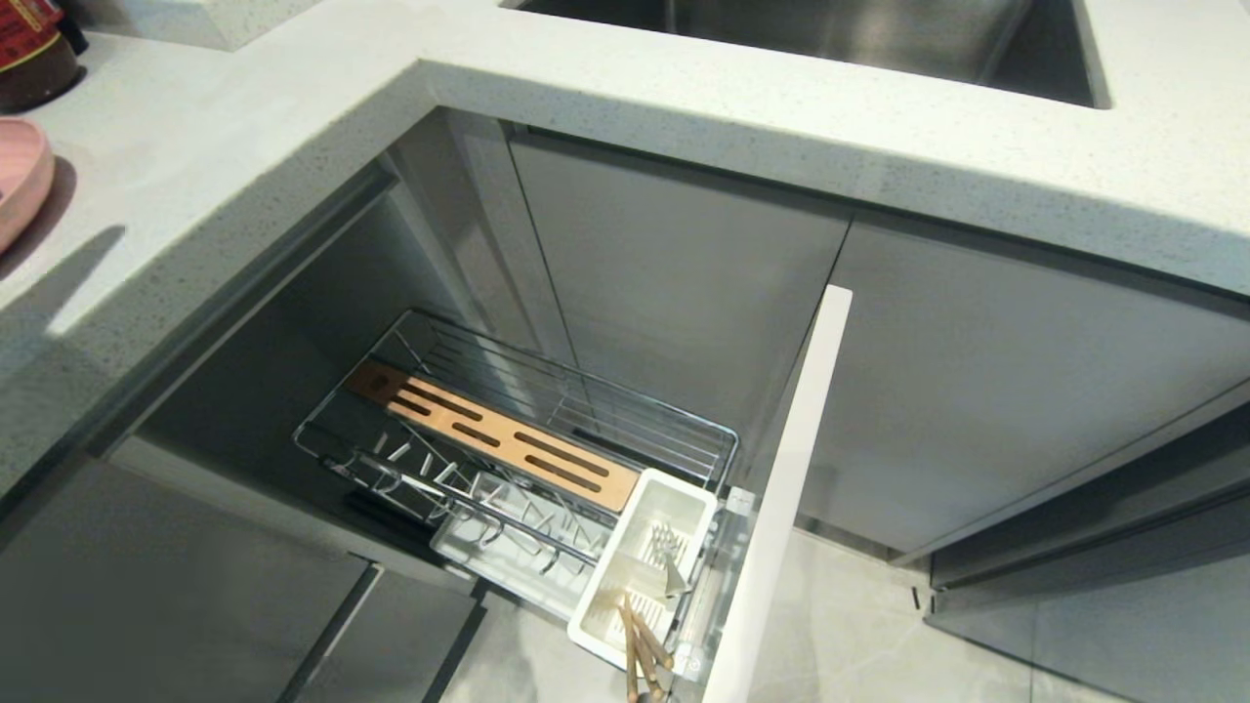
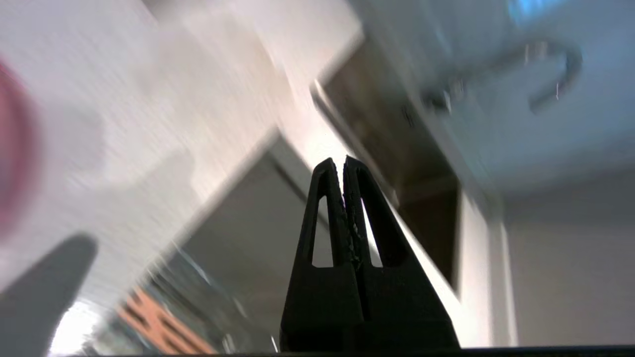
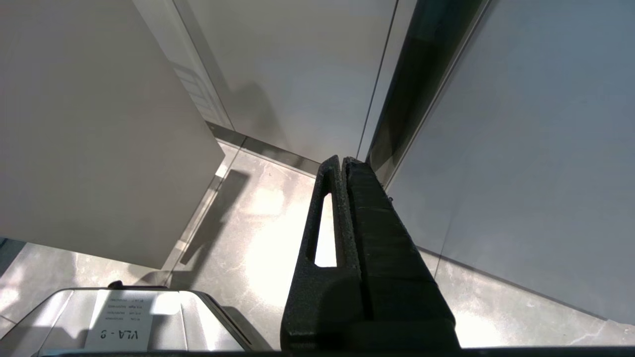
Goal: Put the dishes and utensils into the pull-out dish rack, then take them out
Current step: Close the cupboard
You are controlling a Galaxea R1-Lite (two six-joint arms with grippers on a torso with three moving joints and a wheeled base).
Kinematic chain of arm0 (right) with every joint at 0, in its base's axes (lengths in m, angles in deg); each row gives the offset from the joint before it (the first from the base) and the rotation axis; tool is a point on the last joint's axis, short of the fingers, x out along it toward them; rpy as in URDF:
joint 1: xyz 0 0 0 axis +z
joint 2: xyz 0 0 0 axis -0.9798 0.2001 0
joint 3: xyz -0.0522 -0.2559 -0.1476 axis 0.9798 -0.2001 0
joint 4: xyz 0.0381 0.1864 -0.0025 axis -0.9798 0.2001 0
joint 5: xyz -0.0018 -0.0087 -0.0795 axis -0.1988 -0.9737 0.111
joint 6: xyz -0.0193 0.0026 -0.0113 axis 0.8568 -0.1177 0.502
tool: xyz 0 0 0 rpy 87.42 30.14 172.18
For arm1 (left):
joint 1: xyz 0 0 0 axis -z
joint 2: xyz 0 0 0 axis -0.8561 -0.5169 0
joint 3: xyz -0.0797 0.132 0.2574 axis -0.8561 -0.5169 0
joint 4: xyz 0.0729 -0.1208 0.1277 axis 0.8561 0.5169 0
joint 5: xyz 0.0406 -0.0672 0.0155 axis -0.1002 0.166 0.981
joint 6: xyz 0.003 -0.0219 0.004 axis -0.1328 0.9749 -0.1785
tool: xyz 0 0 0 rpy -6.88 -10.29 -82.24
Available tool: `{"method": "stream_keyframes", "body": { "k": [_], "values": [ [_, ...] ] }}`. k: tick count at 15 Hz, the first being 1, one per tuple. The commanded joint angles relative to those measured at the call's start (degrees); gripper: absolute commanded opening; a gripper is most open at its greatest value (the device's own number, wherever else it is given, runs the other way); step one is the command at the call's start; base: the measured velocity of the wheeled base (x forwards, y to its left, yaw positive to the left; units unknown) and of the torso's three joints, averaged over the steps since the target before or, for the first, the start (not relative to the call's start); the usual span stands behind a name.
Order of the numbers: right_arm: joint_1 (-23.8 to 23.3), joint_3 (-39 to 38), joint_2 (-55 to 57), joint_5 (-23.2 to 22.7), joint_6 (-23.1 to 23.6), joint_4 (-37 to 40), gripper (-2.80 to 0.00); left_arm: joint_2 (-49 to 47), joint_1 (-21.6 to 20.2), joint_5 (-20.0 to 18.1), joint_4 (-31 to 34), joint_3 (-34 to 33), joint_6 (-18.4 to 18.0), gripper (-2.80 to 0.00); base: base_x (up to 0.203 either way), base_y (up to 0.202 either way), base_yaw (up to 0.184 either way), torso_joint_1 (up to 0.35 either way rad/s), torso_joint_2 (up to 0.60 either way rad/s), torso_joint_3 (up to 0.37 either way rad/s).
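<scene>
The pull-out dish rack [image 1: 508, 439] stands drawn out of the cabinet under the table [image 1: 244, 146], its pale door front [image 1: 781, 508] edge-on toward the robot. In its white cutlery cup [image 1: 645, 571] the wooden chopsticks [image 1: 640, 649] lean out over the near rim, and the silver fork [image 1: 666, 558] lies with its head up in the middle of the cup. The plate prongs [image 1: 469, 493] and the slotted wooden strip [image 1: 498, 437] carry nothing. The pink plate [image 1: 18, 181] sits on the table at the far left edge of the head view; the pale-blue bowl is not clearly in sight.

Neither arm shows in the head view. The left pincer [image 2: 344, 159] has its fingers pressed together and holds nothing; its wrist view is smeared by motion, with the table edge, a pink blur to one side and the wooden strip below. The right pincer [image 3: 341, 159] is likewise closed and empty, parked low over the floor beside the cabinet fronts.

By my reading the dishes are unloaded and the utensils are next. A pincer would need to open, reach the white cutlery cup, take the utensils out and lay them on the table.
</scene>
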Motion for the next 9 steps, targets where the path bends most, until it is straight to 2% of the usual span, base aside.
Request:
{"method": "stream_keyframes", "body": {
  "k": [1,5,9],
  "values": [
    [0.0,0.0,0.0,0.1,0.0,0.0,-2.8,-4.4,8.2,0.0,2.0,0.4,0.9,-2.8,0.0,0.0,0.0,0.0,0.0,0.0],
    [-0.1,0.0,0.0,0.0,0.0,0.0,-2.8,-10.3,26.5,0.0,6.7,-0.9,2.9,-2.8,0.0,0.0,0.0,0.0,0.0,0.0],
    [0.0,0.0,0.0,0.0,0.0,0.0,-2.8,-18.1,39.9,0.5,10.9,-2.6,4.9,-2.8,0.0,0.0,0.0,0.0,0.0,0.0]
  ]
}}
